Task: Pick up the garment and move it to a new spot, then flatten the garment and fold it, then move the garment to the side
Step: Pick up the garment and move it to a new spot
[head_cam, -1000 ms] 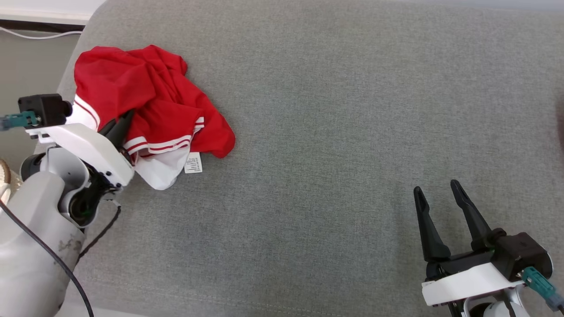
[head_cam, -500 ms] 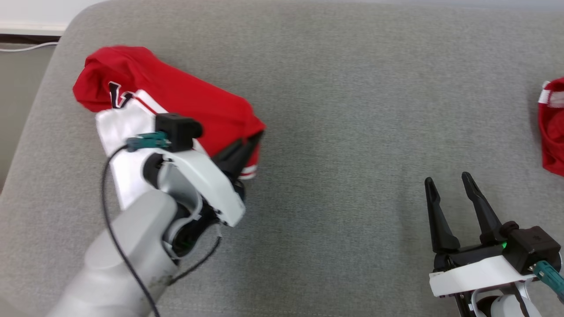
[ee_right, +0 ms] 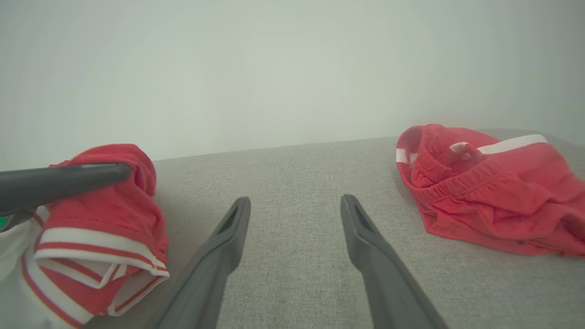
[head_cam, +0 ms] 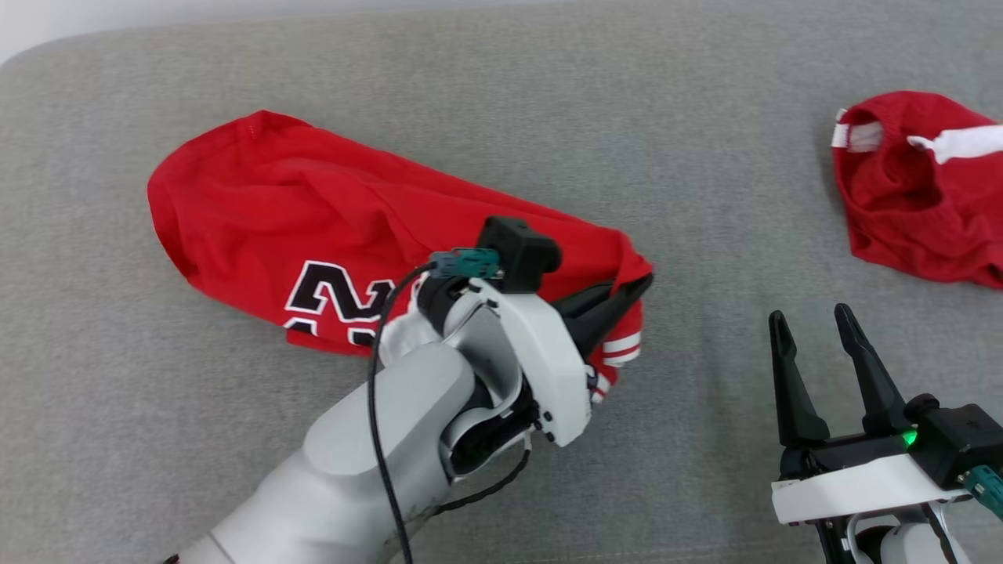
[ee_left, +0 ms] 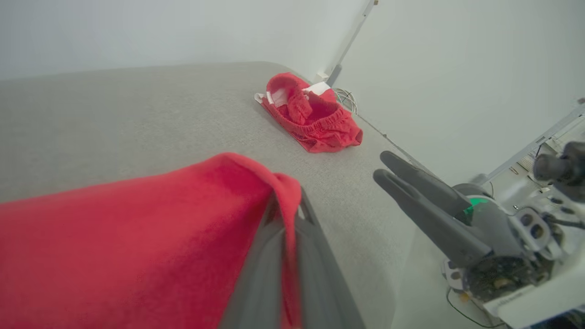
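two red pieces on the grey cushion (head_cam: pixel 548 117): task jersey (head_cam: pixel 313 211) left of centre in the head view, shorts (head_cam: pixel 917 211) at far right, well apart. jersey stretched long across the cushion, black-and-white number print facing up near the lower edge, white-striped hem bunched at the right end. left gripper (head_cam: pixel 641 283) pressed together on that right end, red cloth pinched between the dark fingers and draped over the tips. same grip in the left wrist view: jersey (ee_left: pixel 114 256) sandwiched in the left gripper (ee_left: pixel 287 214), fold of cloth running down between both fingers. cannot tell how much of the jersey off the surface. right gripper (head_cam: pixel 809 312) spread wide and empty at lower right, fingers pointing up the frame, near the pinched end but apart from it. right gripper (ee_left: pixel 388 167) also off to the right in the left wrist view. right wrist view: spread fingers (ee_right: pixel 228 237) over bare cushion, striped jersey (ee_right: pixel 100 214) hem at left with one dark finger of the left gripper across its top, shorts (ee_right: pixel 484 196) crumpled at right, elastic waistband up.
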Controlling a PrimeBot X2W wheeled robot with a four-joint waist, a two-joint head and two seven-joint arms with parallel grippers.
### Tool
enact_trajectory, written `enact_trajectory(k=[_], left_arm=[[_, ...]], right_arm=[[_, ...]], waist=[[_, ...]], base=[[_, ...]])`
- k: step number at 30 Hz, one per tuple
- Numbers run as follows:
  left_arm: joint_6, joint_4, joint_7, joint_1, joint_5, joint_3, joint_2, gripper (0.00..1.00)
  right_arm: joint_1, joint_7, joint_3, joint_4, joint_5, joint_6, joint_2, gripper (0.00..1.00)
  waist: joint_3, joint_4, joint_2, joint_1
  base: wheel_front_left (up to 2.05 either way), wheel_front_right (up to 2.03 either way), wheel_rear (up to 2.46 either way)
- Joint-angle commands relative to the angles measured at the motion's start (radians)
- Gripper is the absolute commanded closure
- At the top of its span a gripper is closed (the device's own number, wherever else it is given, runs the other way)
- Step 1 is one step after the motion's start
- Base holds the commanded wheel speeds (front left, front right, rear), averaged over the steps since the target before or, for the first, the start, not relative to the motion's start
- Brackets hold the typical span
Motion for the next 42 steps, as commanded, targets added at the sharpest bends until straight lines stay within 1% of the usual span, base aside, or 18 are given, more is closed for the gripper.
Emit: enact_trajectory(k=[1,6,11,15,19,20,21,22,28,30,32,33,36,42], left_arm=[[-0.006,-0.015,-0.010,-0.058,0.010,0.015,-0.006,1.00],[-0.009,0.012,-0.039,-0.110,0.004,-0.030,-0.036,1.00],[-0.010,0.046,-0.083,-0.139,-0.023,-0.070,-0.044,1.00],[-0.007,0.067,-0.142,-0.157,-0.038,-0.108,-0.045,1.00],[0.001,0.138,-0.165,-0.164,-0.061,-0.146,-0.045,1.00],[0.002,0.154,-0.172,-0.167,-0.062,-0.154,-0.045,0.67],[0.002,0.167,-0.176,-0.170,-0.064,-0.164,-0.045,0.16],[0.001,0.178,-0.179,-0.175,-0.060,-0.177,-0.045,0.00],[-0.001,0.188,-0.246,-0.195,-0.019,-0.206,-0.038,0.00],[0.011,0.165,-0.272,-0.194,0.006,-0.207,-0.015,0.00],[0.038,0.127,-0.292,-0.185,0.029,-0.201,0.020,0.00],[0.038,0.127,-0.292,-0.185,0.029,-0.201,0.020,0.00],[0.106,0.054,-0.313,-0.155,0.060,-0.179,0.094,0.00],[0.286,-0.117,-0.330,-0.026,0.086,-0.101,0.284,0.00]], right_arm=[[-0.018,-0.016,0.023,-0.023,0.012,0.000,-0.006,0.00],[-0.022,-0.020,0.028,-0.020,0.024,0.000,-0.006,0.00],[-0.025,-0.022,0.035,-0.015,0.035,0.000,-0.006,0.00],[-0.029,-0.023,0.034,-0.014,0.046,0.000,-0.006,0.00],[-0.039,-0.023,0.038,-0.016,0.053,0.000,-0.006,0.00],[-0.041,-0.023,0.038,-0.016,0.053,0.000,-0.006,0.00],[-0.043,-0.023,0.038,-0.015,0.054,0.000,-0.006,0.00],[-0.045,-0.023,0.036,-0.014,0.053,0.000,-0.006,0.00],[-0.043,-0.023,0.027,0.000,0.038,0.000,-0.006,0.00],[-0.039,-0.023,0.024,0.003,0.028,0.000,-0.006,0.00],[-0.036,-0.023,0.022,0.006,0.019,0.000,-0.006,0.00],[-0.036,-0.023,0.022,0.006,0.019,0.000,-0.006,0.00],[-0.028,-0.023,0.024,0.010,-0.007,0.000,-0.006,0.00],[-0.013,-0.023,0.055,0.012,-0.070,0.000,-0.006,0.00]], waist=[[0.011,-0.038,0.0000,0.0000],[0.027,-0.107,0.0000,0.0000],[0.047,-0.158,0.0000,0.0000],[0.065,-0.171,0.0000,0.0000],[0.079,-0.168,0.0000,0.0000],[0.080,-0.165,0.0000,0.0000],[0.080,-0.160,0.0000,0.0000],[0.077,-0.154,0.0000,0.0000],[0.047,-0.109,0.0000,0.0000],[0.031,-0.090,0.0000,0.0000],[0.015,-0.070,0.0000,0.0000],[0.015,-0.070,0.0000,0.0000],[-0.010,-0.039,0.0000,0.0000],[-0.061,0.018,0.0000,0.0000]], base=[[0.00,0.00,0.00],[0.00,0.00,0.00],[0.00,0.00,0.00],[0.00,0.00,0.00],[0.00,0.00,0.00],[0.00,0.00,0.00],[0.00,0.00,0.00],[0.00,0.00,0.00],[0.00,0.00,0.00],[0.00,0.00,0.00],[0.00,0.00,0.00],[0.00,0.00,0.00],[0.00,0.00,0.00],[0.00,0.00,0.00]])
